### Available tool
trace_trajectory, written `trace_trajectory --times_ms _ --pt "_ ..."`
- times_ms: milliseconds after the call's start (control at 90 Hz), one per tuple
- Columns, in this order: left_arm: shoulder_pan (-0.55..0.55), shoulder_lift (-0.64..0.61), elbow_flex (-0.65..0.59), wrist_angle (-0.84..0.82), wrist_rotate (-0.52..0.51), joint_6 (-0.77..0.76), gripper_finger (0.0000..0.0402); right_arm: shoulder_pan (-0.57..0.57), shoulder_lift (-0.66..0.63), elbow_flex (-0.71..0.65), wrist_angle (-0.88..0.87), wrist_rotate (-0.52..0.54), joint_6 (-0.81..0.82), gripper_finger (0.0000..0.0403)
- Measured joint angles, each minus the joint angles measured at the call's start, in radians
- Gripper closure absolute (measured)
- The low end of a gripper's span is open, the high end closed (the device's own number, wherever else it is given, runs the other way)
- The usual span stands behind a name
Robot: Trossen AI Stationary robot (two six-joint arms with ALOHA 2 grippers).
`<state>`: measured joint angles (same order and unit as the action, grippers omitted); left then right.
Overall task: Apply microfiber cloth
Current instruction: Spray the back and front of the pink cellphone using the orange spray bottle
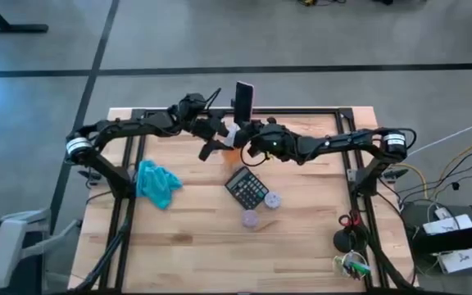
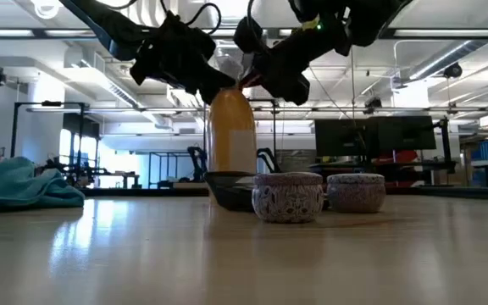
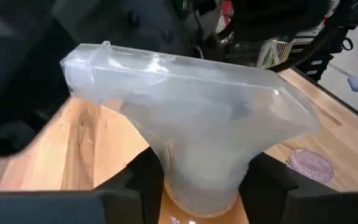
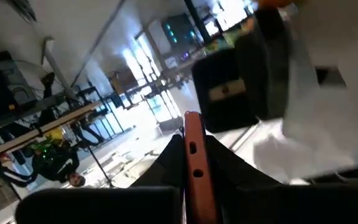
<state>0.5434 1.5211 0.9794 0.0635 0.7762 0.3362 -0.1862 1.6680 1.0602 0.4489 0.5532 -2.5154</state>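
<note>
Both arms are busy at the orange plastic spray bottle (image 1: 230, 146) near the middle of the back edge of the wooden surface (image 1: 301, 238). The left pincer (image 3: 197, 186) is clamped around the bottle's clear neck; the right pincer (image 1: 251, 147) holds a phone up beside the bottle. The crumpled teal-blue microfiber cloth (image 1: 156, 183) lies untouched toward the left edge, well apart from both. The cloth step seems not yet begun; next, one arm must free itself and reach left for it.
</note>
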Motion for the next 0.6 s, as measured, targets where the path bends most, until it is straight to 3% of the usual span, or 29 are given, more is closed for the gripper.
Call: trace_trajectory --times_ms 122,289,444,600 --pt "0.007 -0.025 0.0 -0.047 -0.013 -0.001 0.0149 -0.002 0.0 -0.002 -0.049 0.0 0.256 0.0389" --pt "0.035 -0.087 -0.001 -0.142 -0.07 0.027 0.0066 -0.002 0.0 -0.013 -0.093 0.023 0.83 0.0389" --pt "0.049 -0.101 -0.001 -0.206 -0.131 0.055 0.0049 0.003 0.0 -0.014 -0.095 0.059 1.411 0.0389" --pt "0.064 -0.101 0.0 -0.214 -0.19 0.063 0.0055 0.01 -0.003 -0.017 -0.153 0.06 1.745 0.0389"
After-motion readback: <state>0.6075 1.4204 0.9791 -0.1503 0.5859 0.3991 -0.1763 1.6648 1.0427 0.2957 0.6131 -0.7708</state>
